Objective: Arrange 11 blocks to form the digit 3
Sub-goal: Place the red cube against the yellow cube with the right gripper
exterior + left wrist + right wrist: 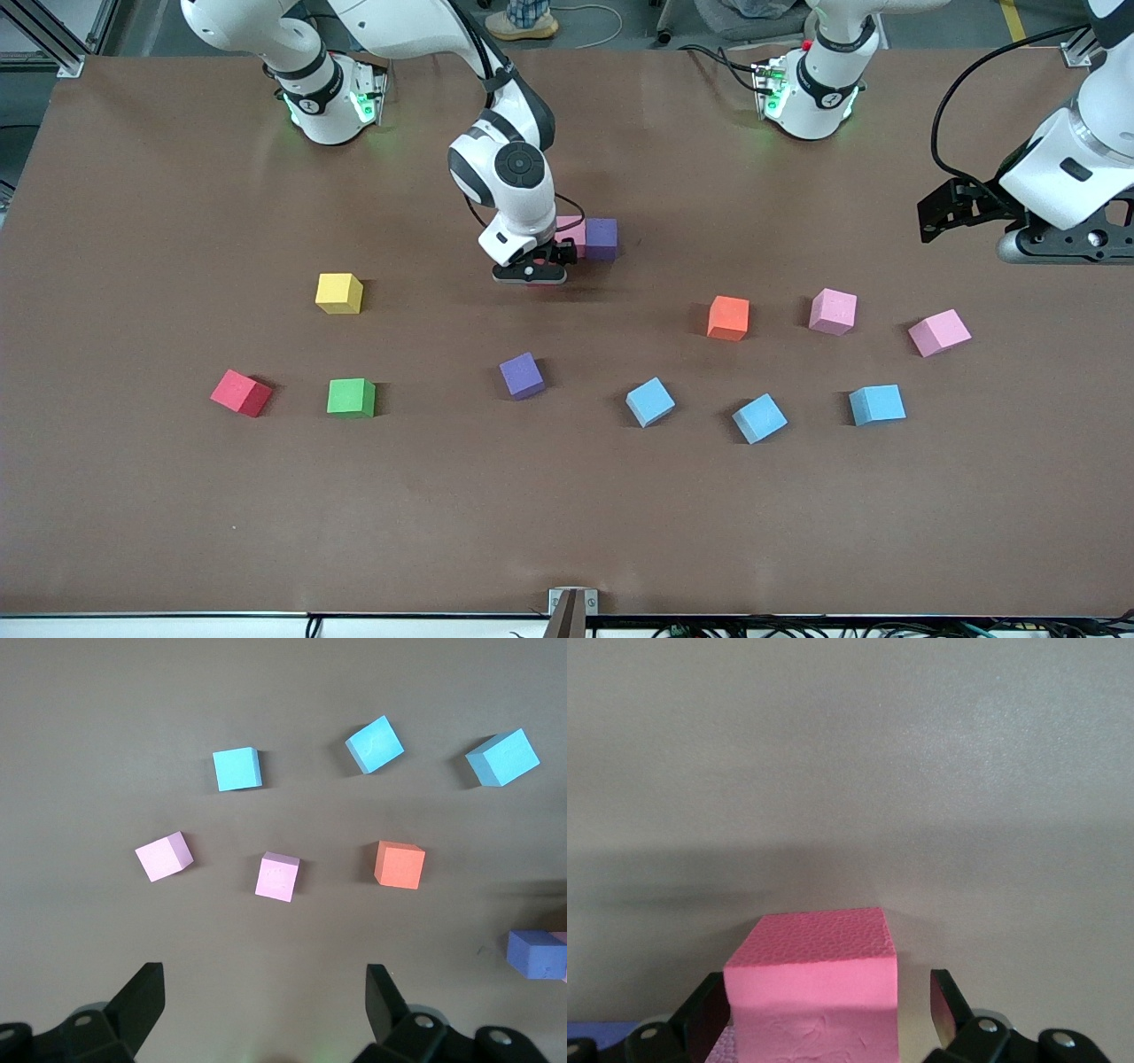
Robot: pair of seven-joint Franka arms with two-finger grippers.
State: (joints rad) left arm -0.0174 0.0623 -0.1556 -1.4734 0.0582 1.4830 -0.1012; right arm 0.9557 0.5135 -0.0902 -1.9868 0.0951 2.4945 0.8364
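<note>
My right gripper [530, 276] is down at the table's middle, open, its jaws around a hot-pink block [815, 979] that rests on the table; a gap shows beside one finger [943, 997]. Beside it a pale pink block [571, 232] touches a purple block [601, 237]. Loose blocks lie nearer the front camera: yellow [339, 293], red [241, 392], green [351, 397], purple [522, 375], three light blue [650, 401] [759, 418] [877, 404], orange [728, 317], two pink [833, 311] [939, 333]. My left gripper [952, 213] hangs open and empty [264, 973] over the left arm's end.
The brown table [567, 514] has a wide bare strip along its front edge. In the left wrist view the orange block [400, 865], two pink blocks [164, 856] [278, 876] and the purple block [536, 954] lie ahead of the fingers.
</note>
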